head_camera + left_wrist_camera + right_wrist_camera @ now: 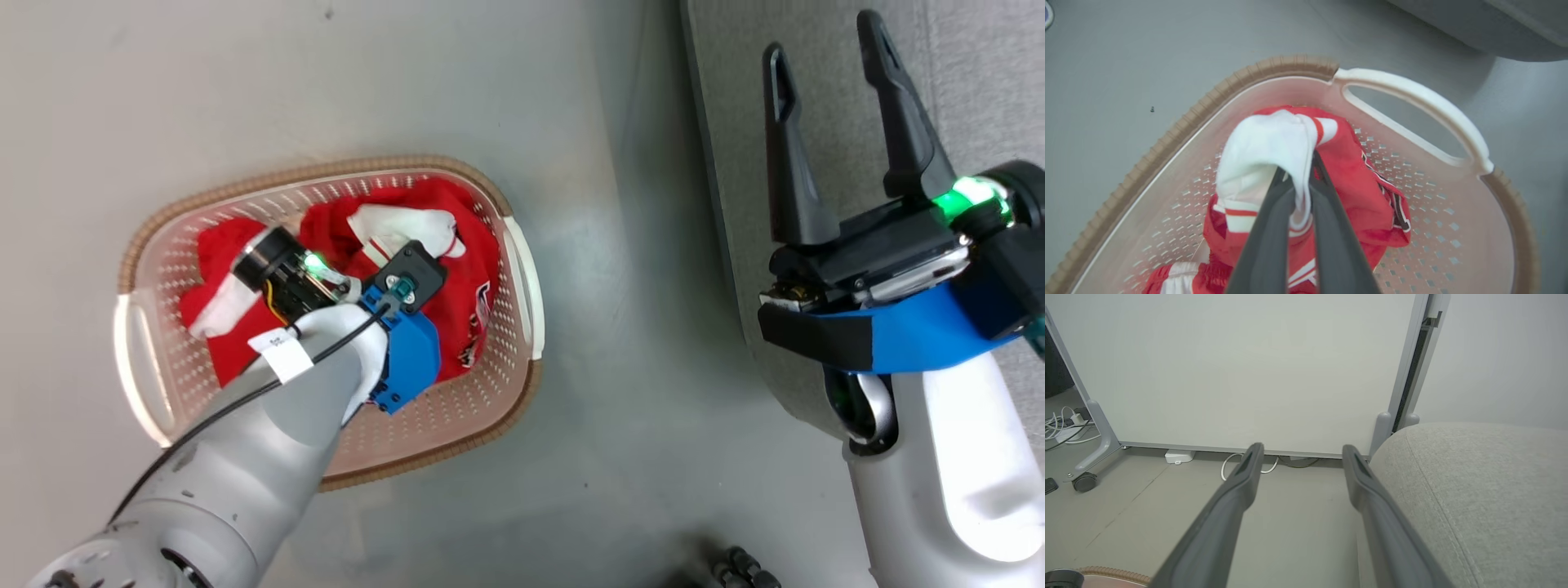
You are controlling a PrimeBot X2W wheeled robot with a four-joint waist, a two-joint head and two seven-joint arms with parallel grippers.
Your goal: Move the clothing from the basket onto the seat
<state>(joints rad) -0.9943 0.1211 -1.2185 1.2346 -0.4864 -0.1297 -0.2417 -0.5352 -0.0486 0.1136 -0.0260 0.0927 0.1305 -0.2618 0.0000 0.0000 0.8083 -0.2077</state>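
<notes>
Grey floor (326, 82) under basket (465, 400); left fingers (1265, 241) clamp white clothing (1261, 147), right fingers (788, 163) apart.

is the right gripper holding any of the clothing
No, the right gripper stands open and empty by the seat, while the clothing lies in the basket.

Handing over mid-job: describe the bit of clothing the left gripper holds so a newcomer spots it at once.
On the grey floor left of the big grey seat stands an oval cream basket with a brown rim, holding red clothing. On top of the pile, the left gripper is shut on a bunched white fold with a thin red stripe, the white patch nearer the seat.
</notes>
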